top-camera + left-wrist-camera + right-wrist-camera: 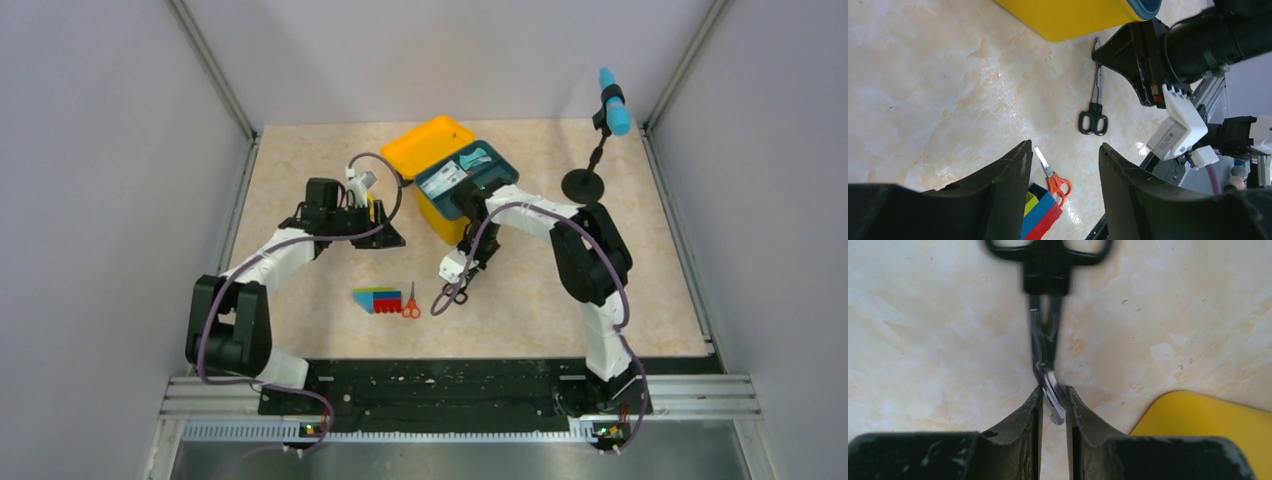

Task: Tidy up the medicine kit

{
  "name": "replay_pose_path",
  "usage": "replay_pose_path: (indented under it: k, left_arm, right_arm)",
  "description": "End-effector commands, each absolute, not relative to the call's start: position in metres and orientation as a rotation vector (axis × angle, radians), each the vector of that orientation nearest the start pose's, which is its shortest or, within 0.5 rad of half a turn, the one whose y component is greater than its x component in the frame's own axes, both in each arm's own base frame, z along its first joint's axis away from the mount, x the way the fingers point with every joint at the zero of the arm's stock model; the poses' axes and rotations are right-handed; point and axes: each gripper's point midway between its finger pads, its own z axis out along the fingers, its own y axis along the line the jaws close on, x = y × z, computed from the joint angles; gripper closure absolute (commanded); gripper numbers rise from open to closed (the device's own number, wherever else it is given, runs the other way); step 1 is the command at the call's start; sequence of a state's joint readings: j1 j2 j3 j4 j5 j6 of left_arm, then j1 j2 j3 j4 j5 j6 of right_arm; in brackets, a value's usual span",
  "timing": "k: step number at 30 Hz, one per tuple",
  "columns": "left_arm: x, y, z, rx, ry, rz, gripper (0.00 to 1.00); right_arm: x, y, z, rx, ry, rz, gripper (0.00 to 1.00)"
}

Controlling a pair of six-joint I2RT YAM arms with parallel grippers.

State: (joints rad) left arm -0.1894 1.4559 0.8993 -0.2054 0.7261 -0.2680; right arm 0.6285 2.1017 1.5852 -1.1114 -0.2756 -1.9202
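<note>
In the right wrist view the black scissors [1048,280] blur at their handle loops, which the top edge cuts; only a yellow corner of the medicine kit [1208,425] shows.

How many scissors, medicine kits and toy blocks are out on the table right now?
scissors: 2, the black scissors and the orange scissors
medicine kit: 1
toy block: 1
Total: 4

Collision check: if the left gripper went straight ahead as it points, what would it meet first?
Likely the black scissors at the right gripper, ahead of the open left gripper, though depth is unclear.
</note>
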Motion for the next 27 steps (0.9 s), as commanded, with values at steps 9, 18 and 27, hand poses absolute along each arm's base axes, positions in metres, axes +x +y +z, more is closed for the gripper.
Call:
replay_pose_path:
  k: [9,18,27]
  left_arm:
    - [0.314,-0.224,0.108,0.325,2.346,-1.335,0.43]
    - [0.301,-0.260,0.087,0.441,2.425,-1.461,0.43]
    - [0.313,-0.266,0.064,0.396,2.490,-1.431,0.43]
  right_arm:
    - [0.296,0.214,-0.035,-2.770,0.967,0.109,0.94]
    - [0.294,0.216,-0.038,-2.686,0.996,0.075,0.94]
    - [0.296,0.221,-0.034,-2.654,0.965,0.066,0.94]
